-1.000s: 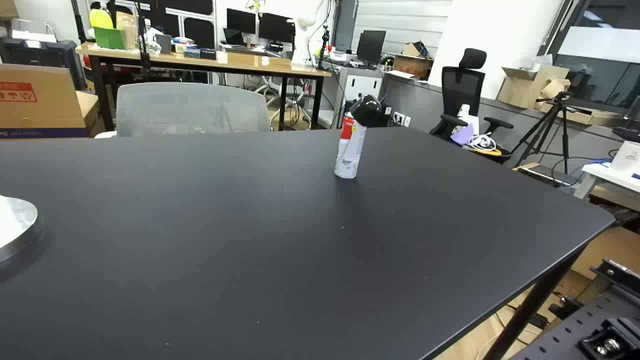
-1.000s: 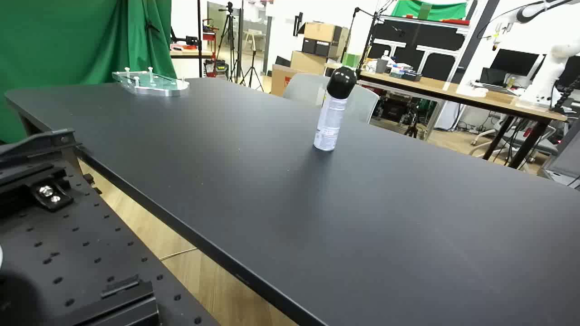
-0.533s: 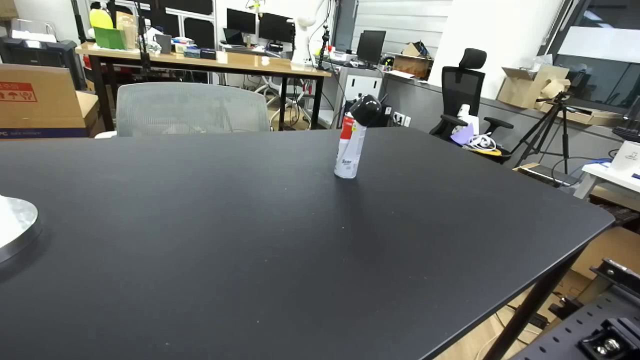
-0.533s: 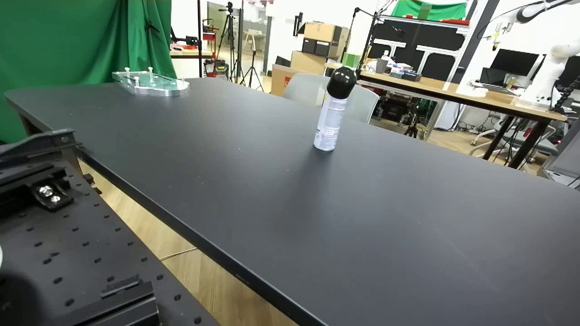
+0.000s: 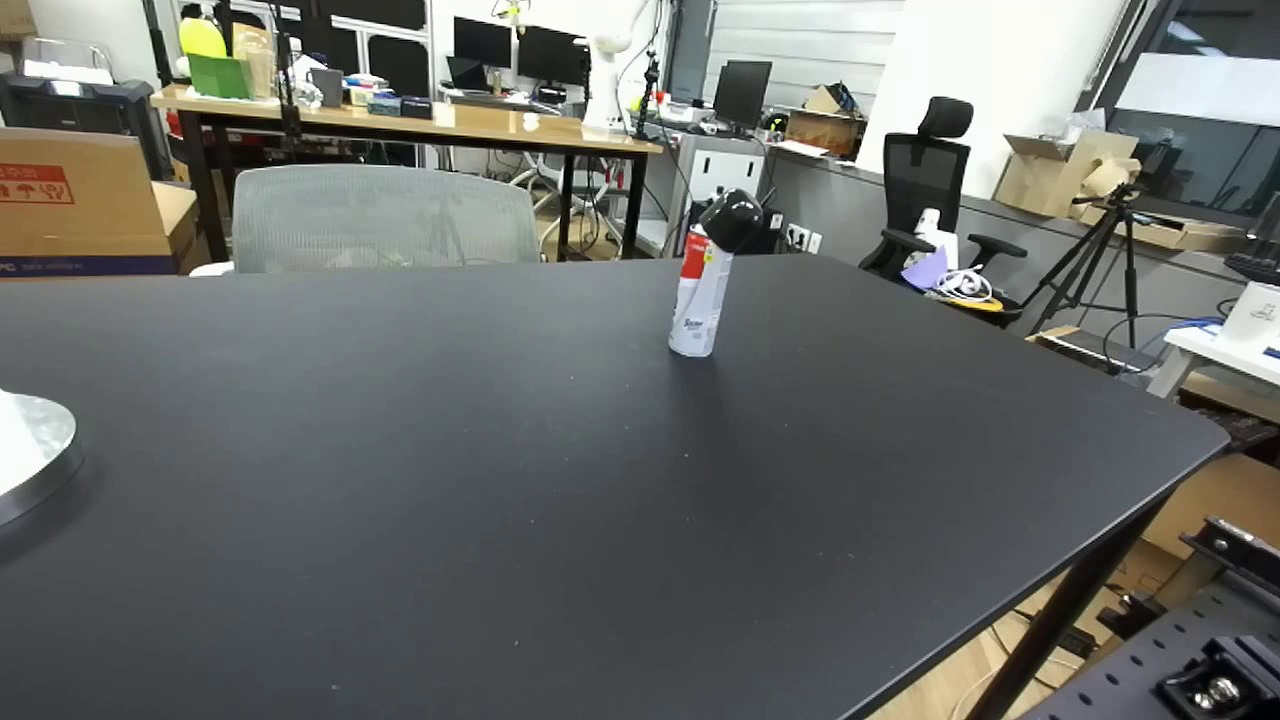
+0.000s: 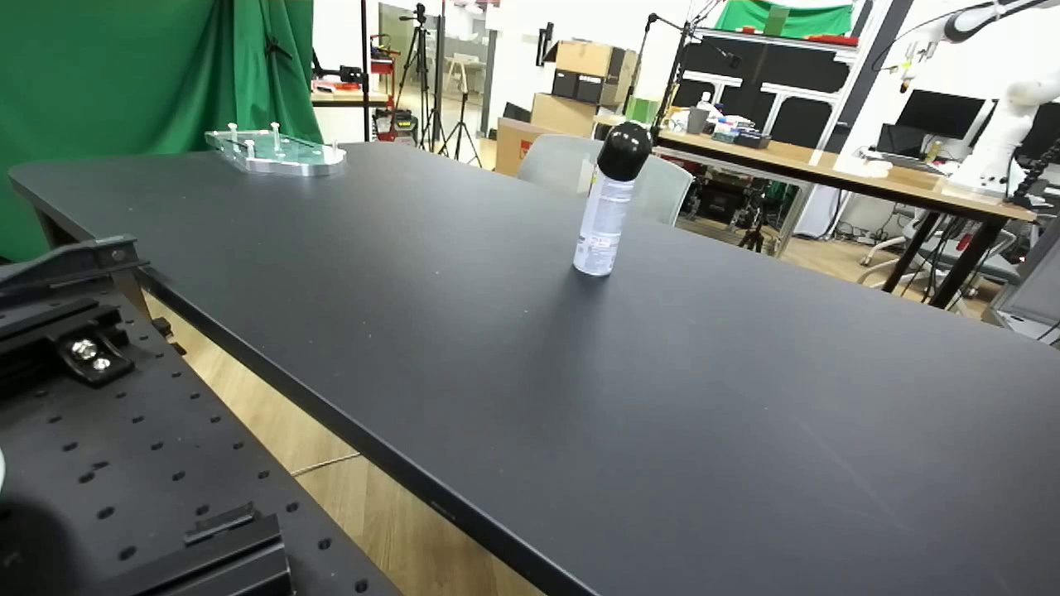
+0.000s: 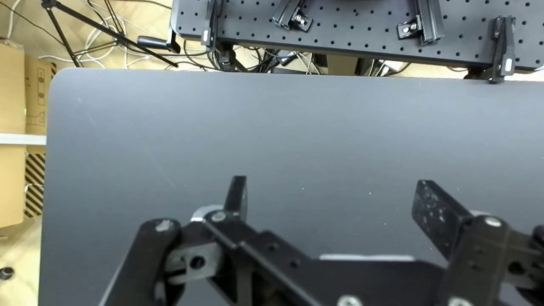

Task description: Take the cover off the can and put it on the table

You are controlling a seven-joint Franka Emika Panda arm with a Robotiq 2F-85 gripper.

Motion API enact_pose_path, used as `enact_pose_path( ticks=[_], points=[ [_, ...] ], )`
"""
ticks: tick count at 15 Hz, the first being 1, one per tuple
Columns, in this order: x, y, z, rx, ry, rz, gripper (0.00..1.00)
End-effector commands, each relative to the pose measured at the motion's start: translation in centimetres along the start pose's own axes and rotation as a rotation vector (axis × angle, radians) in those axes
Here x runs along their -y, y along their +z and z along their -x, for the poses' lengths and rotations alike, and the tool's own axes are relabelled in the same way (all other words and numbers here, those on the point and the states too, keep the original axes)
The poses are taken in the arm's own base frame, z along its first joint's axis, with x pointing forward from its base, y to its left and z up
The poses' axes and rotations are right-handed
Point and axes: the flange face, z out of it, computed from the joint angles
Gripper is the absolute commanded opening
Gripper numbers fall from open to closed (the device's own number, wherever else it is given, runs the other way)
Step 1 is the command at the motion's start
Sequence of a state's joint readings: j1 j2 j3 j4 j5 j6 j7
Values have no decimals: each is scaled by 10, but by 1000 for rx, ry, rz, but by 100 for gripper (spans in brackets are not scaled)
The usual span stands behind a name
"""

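Observation:
The can [image 5: 701, 305] is a slim white cylinder with a red band near its top. It stands on its base on the black table [image 5: 450, 480], near the far edge in an exterior view, and also shows in an exterior view [image 6: 604, 222]. The black, rounded cover [image 5: 733, 220] sits on top of the can; it also shows in an exterior view [image 6: 625, 151]. My gripper [image 7: 332, 185] is open, with nothing between its fingers, above the bare table top [image 7: 297, 136]. The can and cover do not show in the wrist view. The gripper shows in neither exterior view.
A black perforated mounting board [image 7: 361, 29] lies along one table edge. A transparent plate with white pegs [image 6: 281, 157] lies at the table's far end. A white round base [image 5: 30, 450] stands at the left picture edge. A grey chair [image 5: 385, 220] is behind the table.

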State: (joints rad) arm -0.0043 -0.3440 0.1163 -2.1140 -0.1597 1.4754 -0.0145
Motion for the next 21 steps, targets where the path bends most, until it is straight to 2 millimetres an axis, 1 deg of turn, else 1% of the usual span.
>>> enact_pose_path(
  ticks=[1, 4, 6, 9, 11, 13, 14, 17, 18, 19, 21],
  points=[
    [-25, 5, -27, -54, -7, -7, 100],
    [-46, 11, -57, -139, -61, 24, 100],
    [-56, 16, -80, -212, -143, 46, 100],
    [-61, 20, -106, -309, -313, 68, 100],
    [-60, 22, -118, -377, -392, 41, 100],
    [-60, 27, -123, -393, -414, 0, 100],
    [-55, 32, -119, -372, -391, 27, 100],
    [-55, 35, -122, -378, -411, 8, 100],
    [-55, 32, -120, -397, -382, -3, 100],
    [-56, 32, -120, -410, -300, -26, 100],
    [-57, 36, -123, -432, -204, -74, 100]
  ],
)
